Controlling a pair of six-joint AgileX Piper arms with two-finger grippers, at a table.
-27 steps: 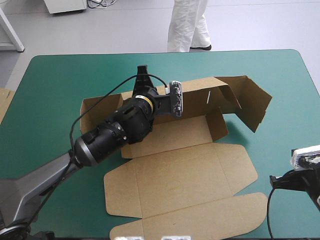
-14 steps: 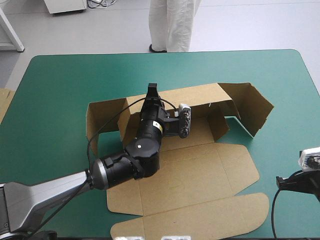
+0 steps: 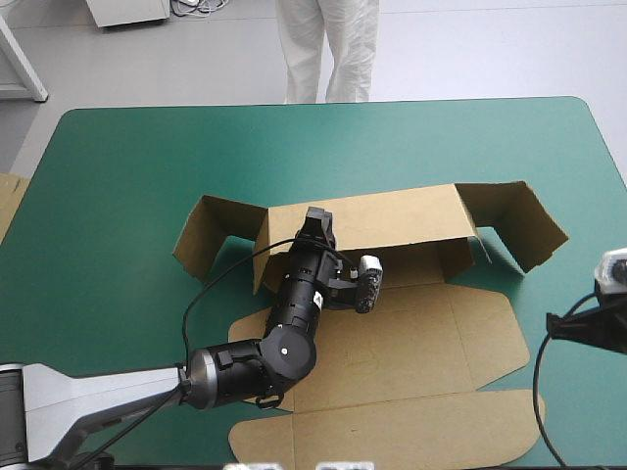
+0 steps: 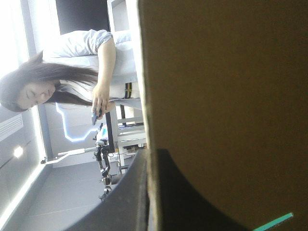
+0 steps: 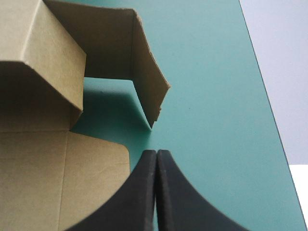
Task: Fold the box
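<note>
The left claw (image 3: 316,223) pinches the brown box (image 3: 392,333) by the top edge of its raised back wall, its fingers almost together with the board between them. The box sits mid-frame on the teal-green worktop (image 3: 127,166), with a side flap standing at each end and the lid lying flat toward the bottom edge. The right claw (image 5: 157,153) is closed tight on nothing, just beside the box's right flap.

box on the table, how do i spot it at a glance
On the teal-green table, look mid-table. The box is a wide brown sheet, far wall raised and pinched by the left gripper. The other board, at the left edge, barely shows.
</note>
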